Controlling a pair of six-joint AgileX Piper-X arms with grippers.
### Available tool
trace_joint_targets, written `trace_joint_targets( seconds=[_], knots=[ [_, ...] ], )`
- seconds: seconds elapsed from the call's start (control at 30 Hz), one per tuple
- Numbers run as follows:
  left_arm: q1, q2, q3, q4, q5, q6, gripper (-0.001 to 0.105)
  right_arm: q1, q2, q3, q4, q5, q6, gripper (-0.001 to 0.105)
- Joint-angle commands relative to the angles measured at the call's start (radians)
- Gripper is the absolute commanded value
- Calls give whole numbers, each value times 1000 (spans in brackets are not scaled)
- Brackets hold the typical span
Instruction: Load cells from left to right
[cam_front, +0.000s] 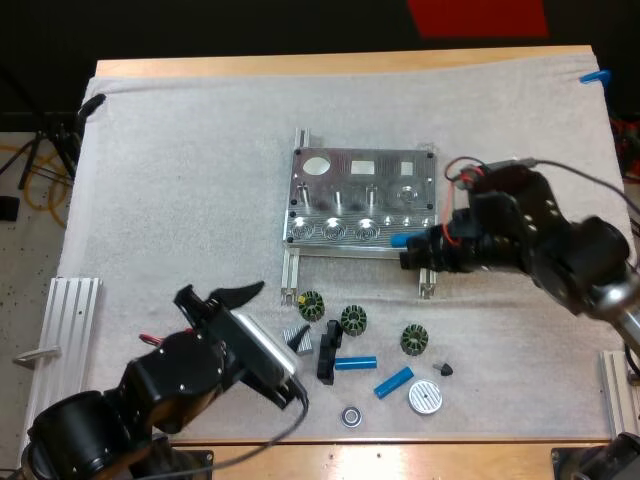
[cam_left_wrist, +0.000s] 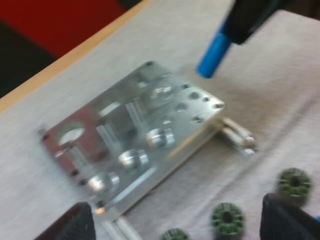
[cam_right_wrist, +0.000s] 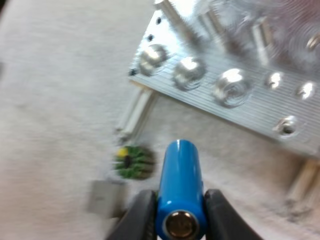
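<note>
Our right gripper (cam_right_wrist: 180, 215) clamps a bright blue cylinder (cam_right_wrist: 180, 175) before the ribbed metal fixture (cam_right_wrist: 235, 90).
High view adds our left gripper (cam_front: 222, 296), fingers apart, green toothed rings (cam_front: 312, 305) just beyond them.

Both arms on my rig are black pretty much all over, built from chunky rounded joint housings with a slight sheen. My left arm (cam_front: 160, 385), the one at the table's (cam_front: 330, 62) near left corner, reads as a run of fat black barrels. My left gripper (cam_front: 215, 297) ends in two slim black fingers (cam_front: 243, 291) that taper to curved tips. From its own wrist cam they look matte and blocky.

My right arm (cam_front: 560, 250), by the table's right edge, is the same glossy black, though its rear link (cam_front: 622, 300) turns grey metal. My right gripper (cam_front: 412, 252) has two black fingers (cam_right_wrist: 137, 217) too, smooth and rounded on the inner edges up close.
</note>
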Motion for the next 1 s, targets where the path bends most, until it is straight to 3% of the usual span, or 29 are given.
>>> trace_joint_targets(
  seconds=[0.0, 0.17, 0.37, 0.6, 0.97],
  knots=[
    [39, -2, -5, -4, -27, -17, 67, -3, 38, -41, 24, 32, -44, 0],
    [165, -2, -5, -4, 1, -17, 67, -3, 161, -142, 76, 128, -110, 0],
    [268, -2, -5, -7, 159, 0, 67, -3, 316, -274, 112, 166, -169, 0],
    [280, 3, -5, -27, 202, 81, 67, -3, 453, -350, 128, 177, -207, 0],
    [280, 3, -5, -41, 224, 81, 67, -3, 544, -355, 153, 226, -259, 0]
  ],
)
